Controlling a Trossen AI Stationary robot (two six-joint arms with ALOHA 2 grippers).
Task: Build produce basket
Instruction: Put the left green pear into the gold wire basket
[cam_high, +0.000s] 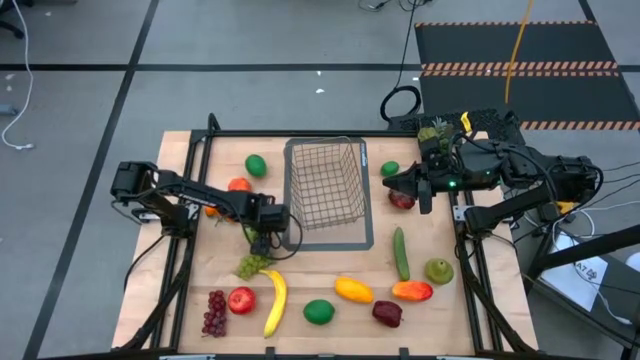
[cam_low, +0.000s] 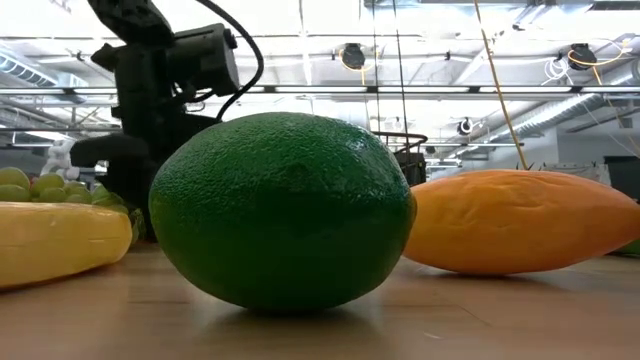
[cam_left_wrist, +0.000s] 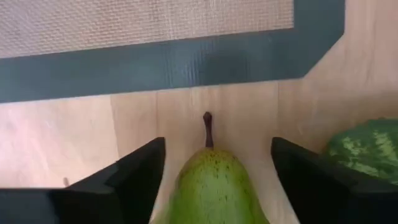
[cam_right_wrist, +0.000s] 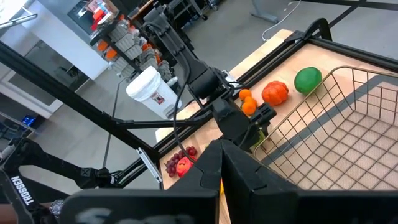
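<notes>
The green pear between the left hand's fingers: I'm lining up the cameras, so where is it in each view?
High view: green pear under the left hand, by the basket's near-left corner.
Low view: not visible.
Left wrist view: pear bottom centre, stem pointing at the grey mat border.
Right wrist view: hidden beneath the left hand.
Shared landmark: the basket.

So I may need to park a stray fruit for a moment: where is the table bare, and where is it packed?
Bare wood lies between the basket and the cucumber. The near strip is packed: grapes, apple, banana, lime, mango. The left gripper crowds the basket's near-left corner.
</notes>
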